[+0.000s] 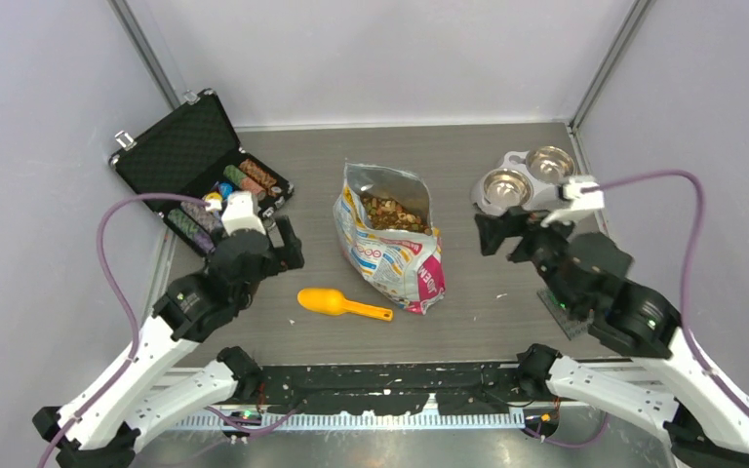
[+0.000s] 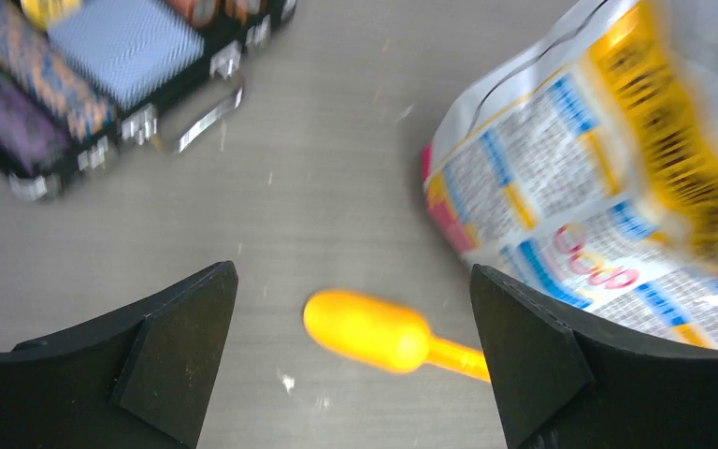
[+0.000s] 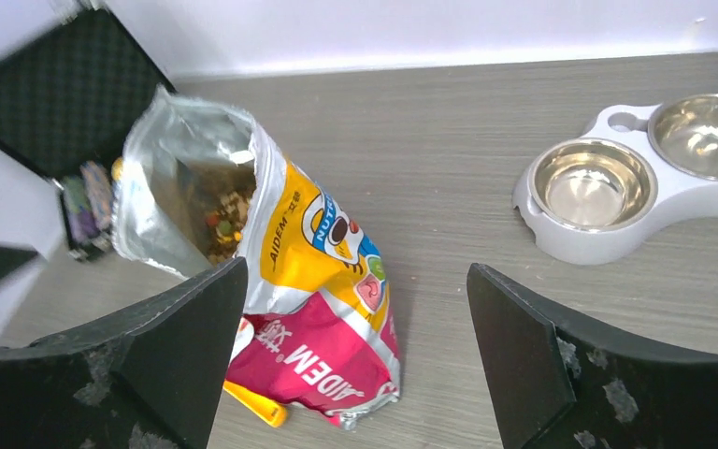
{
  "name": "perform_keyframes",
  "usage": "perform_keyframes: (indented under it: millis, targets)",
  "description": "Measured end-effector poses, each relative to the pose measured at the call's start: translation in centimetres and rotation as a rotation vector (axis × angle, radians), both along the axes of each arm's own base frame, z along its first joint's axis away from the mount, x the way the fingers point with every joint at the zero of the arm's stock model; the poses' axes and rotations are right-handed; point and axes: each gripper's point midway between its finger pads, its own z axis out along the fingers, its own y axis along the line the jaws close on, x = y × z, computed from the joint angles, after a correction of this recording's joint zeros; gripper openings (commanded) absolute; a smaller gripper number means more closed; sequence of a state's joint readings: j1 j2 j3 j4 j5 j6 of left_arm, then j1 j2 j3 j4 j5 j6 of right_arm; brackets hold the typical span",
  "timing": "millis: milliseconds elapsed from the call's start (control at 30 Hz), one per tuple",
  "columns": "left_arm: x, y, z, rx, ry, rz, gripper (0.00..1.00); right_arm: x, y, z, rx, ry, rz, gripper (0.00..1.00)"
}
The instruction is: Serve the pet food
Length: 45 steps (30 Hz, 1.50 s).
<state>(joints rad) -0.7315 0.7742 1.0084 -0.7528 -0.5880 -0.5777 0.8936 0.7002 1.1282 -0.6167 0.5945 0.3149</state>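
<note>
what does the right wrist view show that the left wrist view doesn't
Only the right wrist view: the twin steel-bowl feeder, both bowls empty, and the pet food inside the open bag. Only the left wrist view: the yellow scoop's whole bowl end and the chip case's metal handle. Both: the bag, the chip case, some of the scoop, the grey table.

Scoop [image 2: 366, 329], yellow: on table [image 1: 507, 292], between left jaws.
Bag [image 3: 323, 271], foil, open: between right jaws, nearer the left one.
Double bowl [image 3: 631, 220]: beyond right jaws.
Chip case [image 2: 84, 89], open: beyond left jaws, leftward.
</note>
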Motion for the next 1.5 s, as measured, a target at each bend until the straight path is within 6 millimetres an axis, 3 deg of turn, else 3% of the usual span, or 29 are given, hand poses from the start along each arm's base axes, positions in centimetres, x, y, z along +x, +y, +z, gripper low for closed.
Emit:
perform_keyframes:
  millis: [67, 167, 233, 300, 367, 467, 633, 833, 933, 1033, 1200, 1333, 1500]
  targets:
    - [-1.1, 0.7, -3.4, -0.019, 0.065, 0.037, 0.99, -1.1, -1.8, 0.8, 0.082, -0.028, -0.030, 0.95]
    - [-2.7, 0.6, -8.6, -0.018, 0.195, 0.041, 0.99, -2.7, -4.1, 0.0, 0.183, -0.060, -0.060, 0.95]
    - [-3.5, 0.4, -10.9, -0.013, 0.264, 0.028, 0.99, -3.2, -4.4, -1.1, 0.197, -0.058, -0.048, 0.95]
    - [-4.3, 0.2, -13.0, -0.009, 0.328, 0.023, 0.99, -3.3, -3.2, -2.6, 0.159, -0.034, 0.012, 0.95]
    - [-4.9, 0.1, -14.0, -0.027, 0.362, 0.022, 0.99, -3.5, -1.0, -3.7, 0.099, -0.005, 0.115, 0.95]
    - [-5.5, -0.3, -14.7, -0.074, 0.377, 0.016, 0.99, -4.0, 2.5, -3.8, 0.042, 0.006, 0.289, 0.95]
    - [-6.9, 0.9, -15.4, -0.116, 0.391, 0.067, 0.99, -5.3, 10.2, -2.0, -0.066, 0.005, 0.618, 0.95]
    - [-8.3, 3.0, -14.5, -0.183, 0.348, 0.143, 0.99, -10.8, 20.1, -2.0, -0.312, -0.082, 0.953, 0.95]
    - [-8.6, 3.5, -14.3, -0.219, 0.322, 0.159, 0.99, -11.6, 22.9, -2.8, -0.384, -0.096, 0.996, 0.95]
    - [-9.0, 4.1, -14.4, -0.229, 0.313, 0.173, 0.99, -10.4, 25.3, -5.2, -0.459, -0.058, 0.959, 0.95]
    - [-9.7, 5.3, -14.5, -0.233, 0.299, 0.205, 0.99, -9.5, 28.8, -13.0, -0.609, 0.066, 0.999, 0.95]
    - [-10.1, 5.8, -14.5, -0.247, 0.283, 0.211, 0.99, -9.8, 30.2, -17.7, -0.709, 0.116, 1.088, 0.95]
    - [-10.0, 6.4, -14.4, -0.252, 0.264, 0.240, 0.99, -8.8, 31.3, -21.9, -0.823, 0.152, 1.108, 0.96]
